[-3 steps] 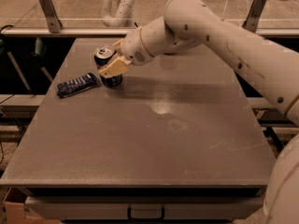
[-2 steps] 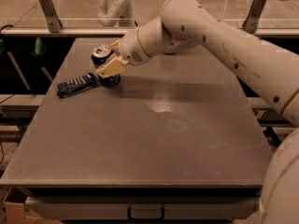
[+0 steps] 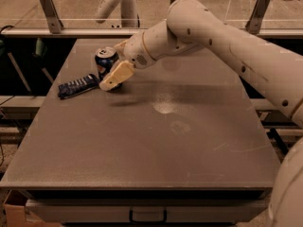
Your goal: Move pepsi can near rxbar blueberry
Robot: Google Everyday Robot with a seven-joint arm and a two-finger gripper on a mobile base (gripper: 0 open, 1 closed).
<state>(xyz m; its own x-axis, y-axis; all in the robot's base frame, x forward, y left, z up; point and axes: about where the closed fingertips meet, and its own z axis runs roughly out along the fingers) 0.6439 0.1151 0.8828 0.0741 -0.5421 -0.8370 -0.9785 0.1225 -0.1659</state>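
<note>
Camera view: it looks down on a gray table from its front side.
Table edges: the table point(image 3: 189, 164) is big and nearly square. Its left edge runs close by the snack bar. Its far edge is a little way behind the can.
Open room: the middle, the right side and the whole front of the table top are wide open gray.
Pepsi can: the pepsi can point(image 3: 102, 63) stands upright in the far left part of the table, with its silver top up.
Rxbar blueberry: the rxbar blueberry point(image 3: 78, 85) lies flat just left of the can, near the left edge. Its right end is very near the can, but I cannot tell if they touch.
Gripper: the gripper point(image 3: 111, 65) is right at the can. It is on the end of the big white arm point(image 3: 227, 41) that reaches in from the right.
Fingers: one pale finger point(image 3: 116, 74) lies across the front of the can, with its tip low by the table. The other finger peeks out behind the can's top. They are open around the can, with the can in between.
Surface: dull gray, with a shiny spot point(image 3: 164, 107) near the middle and a few thin scratches.
Room: a rail point(image 3: 57, 31) with metal posts runs behind the table. Another pale robot arm point(image 3: 116, 4) stands behind it. A brown box point(image 3: 14, 213) sits on the floor at the lower left.
</note>
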